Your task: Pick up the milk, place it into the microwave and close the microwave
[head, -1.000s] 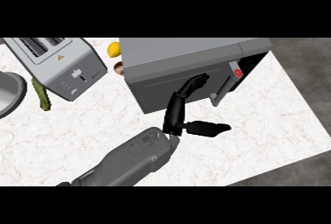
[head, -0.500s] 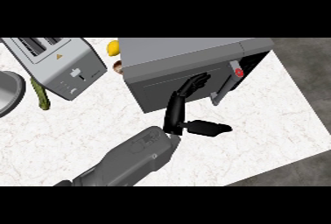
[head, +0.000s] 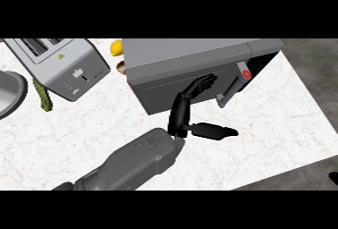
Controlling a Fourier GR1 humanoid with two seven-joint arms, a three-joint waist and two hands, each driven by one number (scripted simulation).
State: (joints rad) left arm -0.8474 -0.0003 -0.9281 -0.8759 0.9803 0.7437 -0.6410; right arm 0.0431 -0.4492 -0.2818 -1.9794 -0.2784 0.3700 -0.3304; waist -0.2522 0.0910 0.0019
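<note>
The grey microwave (head: 198,53) stands at the back of the counter, its door (head: 178,87) shut, with a black control panel at its right end. A small red and white mark (head: 246,74) shows at the upper end of the door's handle; I cannot make out the milk. My left hand (head: 179,114) reaches up from the lower middle. Its straight fingers (head: 201,85) lie against the door's front and its thumb (head: 214,131) sticks out to the right. It is open and holds nothing. A black bit of my right hand (head: 333,177) shows at the right edge.
A silver toaster (head: 63,67) stands at the back left, with a green vegetable (head: 44,95) and a grey round vessel (head: 8,91) beside it. A yellow fruit (head: 117,47) and a brown thing (head: 123,67) sit left of the microwave. The counter's edge (head: 310,107) runs down the right.
My left hand's fingers have slid a little up and to the right along the door, and the door has not moved.
</note>
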